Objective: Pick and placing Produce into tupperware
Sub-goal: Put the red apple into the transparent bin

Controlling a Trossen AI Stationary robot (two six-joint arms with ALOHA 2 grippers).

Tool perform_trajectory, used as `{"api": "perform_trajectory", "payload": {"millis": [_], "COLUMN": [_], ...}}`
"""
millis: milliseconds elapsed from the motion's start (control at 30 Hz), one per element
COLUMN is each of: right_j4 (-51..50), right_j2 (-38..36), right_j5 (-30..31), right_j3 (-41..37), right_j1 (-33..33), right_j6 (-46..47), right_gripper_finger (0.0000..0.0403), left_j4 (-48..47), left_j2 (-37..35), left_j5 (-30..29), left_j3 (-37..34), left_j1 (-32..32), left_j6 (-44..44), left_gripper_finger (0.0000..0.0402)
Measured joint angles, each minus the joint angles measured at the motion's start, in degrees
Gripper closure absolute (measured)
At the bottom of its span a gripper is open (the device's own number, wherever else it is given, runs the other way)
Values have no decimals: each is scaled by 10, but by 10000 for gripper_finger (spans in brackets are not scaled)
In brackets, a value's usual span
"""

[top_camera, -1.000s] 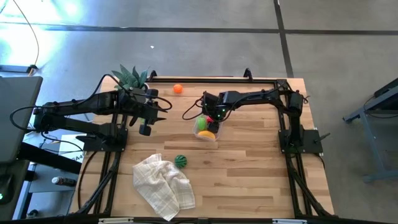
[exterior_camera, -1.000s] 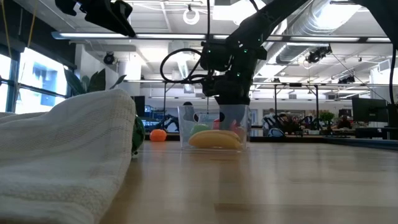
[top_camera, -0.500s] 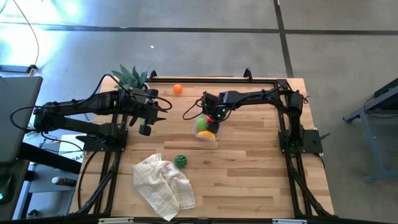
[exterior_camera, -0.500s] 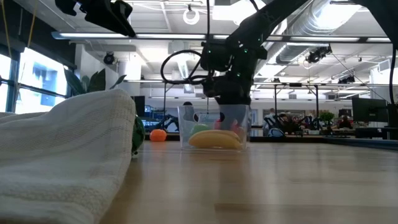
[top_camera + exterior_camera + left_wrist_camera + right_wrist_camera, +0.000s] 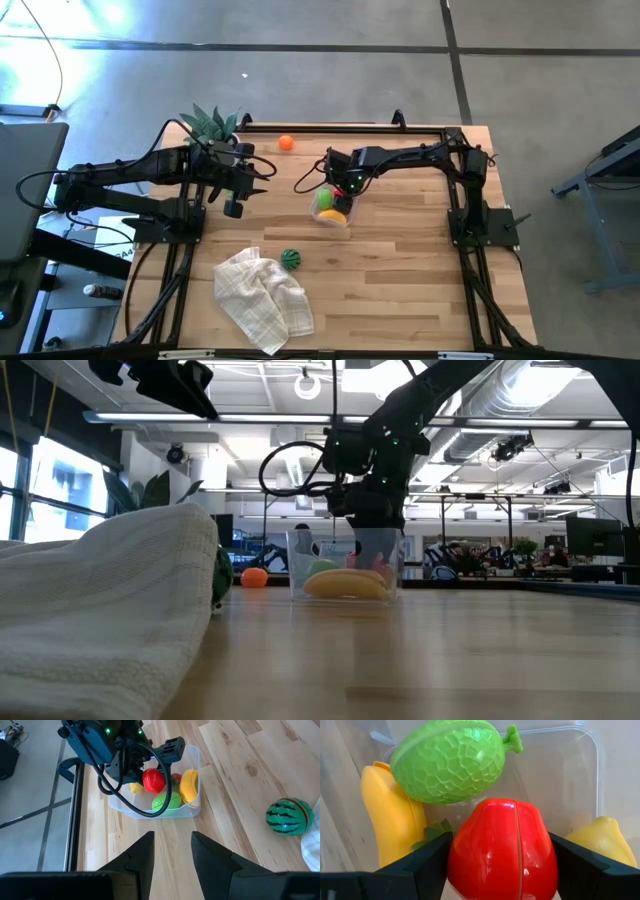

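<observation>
In the tub at mid-table, the right gripper hangs with its jaws spread wide around a red piece, one finger pressed to each side of it. In the left wrist view the same red piece sits between those fingers down inside the tub. Inside the tub lie a banana, a bumpy green piece and a yellow lemon-like piece; the low view shows the banana along the tub's near wall.

The orange ball rests on the table near the far edge, left of the tub and well apart from it. The melon lies nearer, left of the tub, touching or just beside the checked cloth. In the left wrist view the melon is clearly outside the tub, on bare wood.

The left gripper waits above the table's left part, near the plant, its fingers a narrow gap apart with nothing between them.
</observation>
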Motion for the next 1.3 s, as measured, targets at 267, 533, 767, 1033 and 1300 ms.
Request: {"api": "perform_trajectory", "payload": {"millis": [267,533,767,1033,1300], "right_j4": [6,4,22,15,12], "right_j2": [0,0,0,0,0], "right_j5": [-1,9,8,10,22], "right_j3": [4,8,8,8,8], "right_j1": [11,12,12,12,15], "right_j6": [0,-1,21,37,42], "right_gripper_finger": [118,118,118,118,118], "left_j4": [0,0,0,0,0], "left_j2": [0,0,0,0,0], "left_j5": [0,0,0,0,0], "left_j3": [0,0,0,0,0], "left_j1": [0,0,0,0,0], "left_j6": [0,0,0,0,0], "left_gripper_finger": [284,284,284,284,284]}}
